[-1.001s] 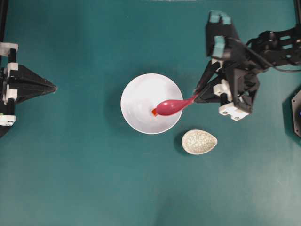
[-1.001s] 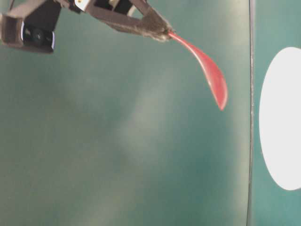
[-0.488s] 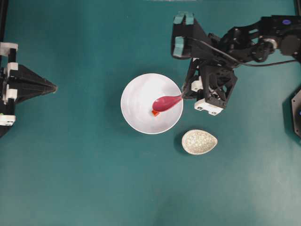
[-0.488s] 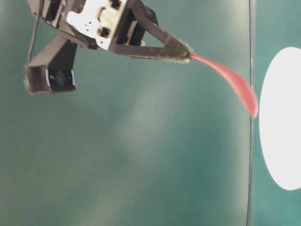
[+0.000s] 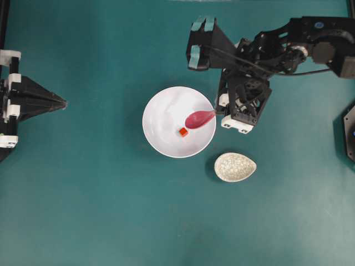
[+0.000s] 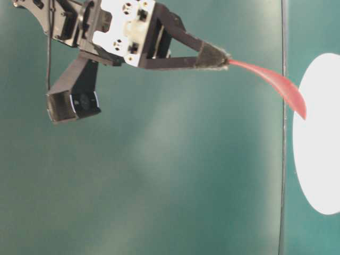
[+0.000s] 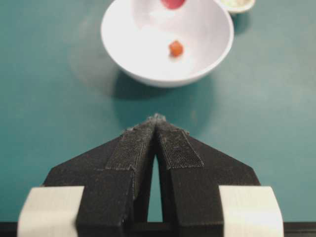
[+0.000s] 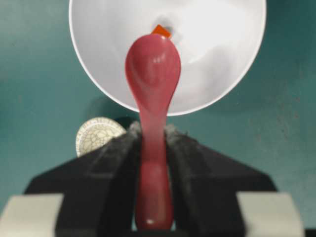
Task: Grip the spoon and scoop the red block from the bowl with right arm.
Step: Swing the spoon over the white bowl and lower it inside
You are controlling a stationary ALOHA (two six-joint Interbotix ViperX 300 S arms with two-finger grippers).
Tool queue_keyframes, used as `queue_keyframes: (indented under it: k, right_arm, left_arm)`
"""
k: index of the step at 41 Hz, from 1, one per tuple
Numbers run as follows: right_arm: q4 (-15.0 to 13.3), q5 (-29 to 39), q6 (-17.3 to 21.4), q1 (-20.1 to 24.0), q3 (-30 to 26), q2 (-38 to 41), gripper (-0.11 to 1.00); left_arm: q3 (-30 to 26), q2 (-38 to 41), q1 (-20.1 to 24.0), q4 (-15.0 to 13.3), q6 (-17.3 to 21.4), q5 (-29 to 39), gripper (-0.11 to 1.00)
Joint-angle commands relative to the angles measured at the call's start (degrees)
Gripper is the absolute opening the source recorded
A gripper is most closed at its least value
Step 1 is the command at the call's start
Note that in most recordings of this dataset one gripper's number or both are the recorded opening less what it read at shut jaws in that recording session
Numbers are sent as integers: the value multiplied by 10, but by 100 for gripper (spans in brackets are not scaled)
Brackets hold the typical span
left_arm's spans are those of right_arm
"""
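Observation:
The white bowl (image 5: 166,108) stands mid-table with the tiny red block (image 5: 183,132) lying inside it, low and right of centre. My right gripper (image 5: 216,111) is shut on the handle of the pink-red spoon (image 5: 198,118), just outside the bowl's right rim. The scoop hangs over the bowl's right side, just above and right of the block, not touching it. In the right wrist view the spoon (image 8: 153,74) points into the bowl (image 8: 222,59), with the block (image 8: 161,30) peeking past its tip. My left gripper (image 5: 62,102) rests shut at the far left.
A speckled beige egg-shaped dish (image 5: 235,167) sits below and right of the bowl, close under the right arm. A dark fixture (image 5: 349,133) stands at the right table edge. Teal tabletop surrounds everything.
The right arm swung leftward and turned, lowering the spoon's scoop toward the bowl. The block now lies uncovered in the bowl. The left arm stayed still.

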Motion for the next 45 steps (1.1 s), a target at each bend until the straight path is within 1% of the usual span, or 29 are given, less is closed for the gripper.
queue_keyframes:
  k: [1, 13, 23, 37, 45]
  right_arm:
    - [-4, 0, 0, 10, -11, 2, 24]
    - [-13, 0, 1, 22, -11, 33, 24]
    - [-18, 0, 0, 24, -18, 47, 24]
    - [-33, 0, 0, 24, -28, 69, 24]
    - [-35, 0, -2, 25, -40, 84, 24]
  left_arm:
    - [-10, 3, 2, 1, 0, -3, 0]
    - [-10, 2, 2, 1, 0, -3, 0]
    - [-10, 2, 2, 1, 0, -3, 0]
    - [-10, 2, 2, 1, 0, -3, 0]
    - [-10, 0, 2, 1, 0, -4, 0]
